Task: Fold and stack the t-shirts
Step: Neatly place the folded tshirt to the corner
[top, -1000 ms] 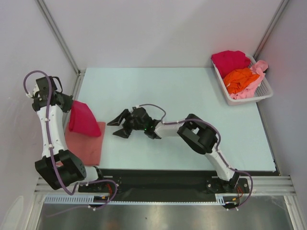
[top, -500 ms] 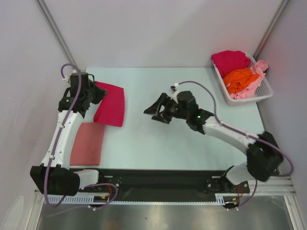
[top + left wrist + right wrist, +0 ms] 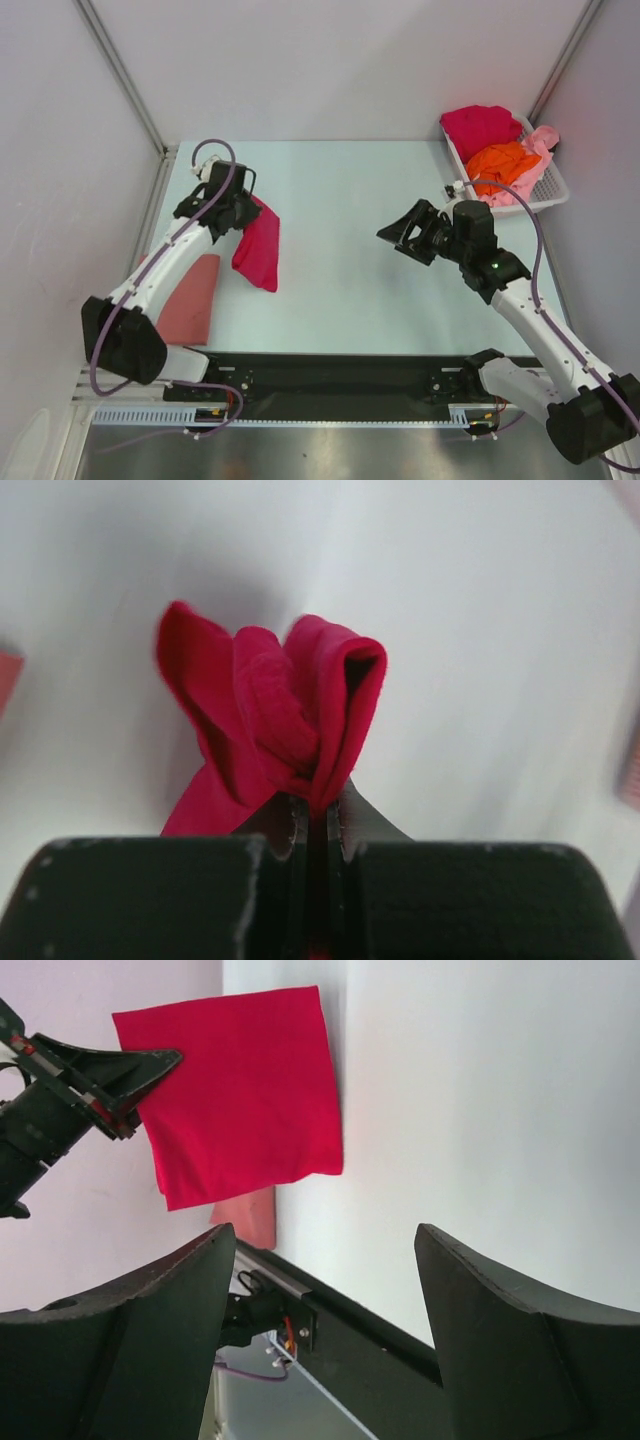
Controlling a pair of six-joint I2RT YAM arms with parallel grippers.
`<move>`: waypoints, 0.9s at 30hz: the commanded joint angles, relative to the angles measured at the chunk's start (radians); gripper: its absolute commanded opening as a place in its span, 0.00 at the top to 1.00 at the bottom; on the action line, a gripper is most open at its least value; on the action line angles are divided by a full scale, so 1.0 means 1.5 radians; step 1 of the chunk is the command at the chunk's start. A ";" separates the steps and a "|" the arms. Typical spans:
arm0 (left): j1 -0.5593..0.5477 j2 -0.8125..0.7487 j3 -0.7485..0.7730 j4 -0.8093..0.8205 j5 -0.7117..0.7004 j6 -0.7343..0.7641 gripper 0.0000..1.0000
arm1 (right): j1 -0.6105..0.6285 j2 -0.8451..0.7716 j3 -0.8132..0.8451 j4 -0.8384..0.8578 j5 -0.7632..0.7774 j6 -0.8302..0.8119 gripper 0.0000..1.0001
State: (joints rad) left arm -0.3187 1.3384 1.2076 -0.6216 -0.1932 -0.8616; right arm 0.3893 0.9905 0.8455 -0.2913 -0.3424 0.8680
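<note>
1. Plain white walls close in behind and to either side of both my hands.
2. The pale table lies flat beneath both hands. I take the stretch between them for my folding ground.
3. The white basket sits behind my right hand, on its outer side. A crimson shirt, an orange shirt and a light pink shirt are heaped in it, unfolded. I judge it is kept there within that hand's reach.
4. The crimson t-shirt hangs below my left hand as a folded panel, its own weight keeping it flat. I cannot tell whether its bottom edge touches the table.
5. The salmon t-shirt lies folded on the table, below my left hand toward the near edge. I judge it to be the base of the stack.
6. My left hand is clenched tight on a bunched edge of the crimson t-shirt.
7. My right hand is spread wide and holds nothing, facing across toward the hanging shirt.
</note>
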 commanded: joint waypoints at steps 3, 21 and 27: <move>0.002 0.071 0.084 0.014 -0.147 0.033 1.00 | -0.016 -0.030 0.006 -0.055 -0.014 -0.021 0.22; 0.184 0.246 0.287 -0.114 -0.202 0.048 1.00 | -0.017 -0.012 0.011 -0.052 -0.007 -0.015 0.22; 0.250 0.252 0.287 -0.126 -0.201 0.066 1.00 | -0.018 0.002 0.010 -0.040 -0.014 -0.013 0.22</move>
State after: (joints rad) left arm 0.0132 1.7199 1.5978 -0.8024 -0.4690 -0.7986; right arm 0.3660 0.9878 0.8455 -0.3855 -0.3496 0.8551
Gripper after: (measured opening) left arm 0.050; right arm 0.782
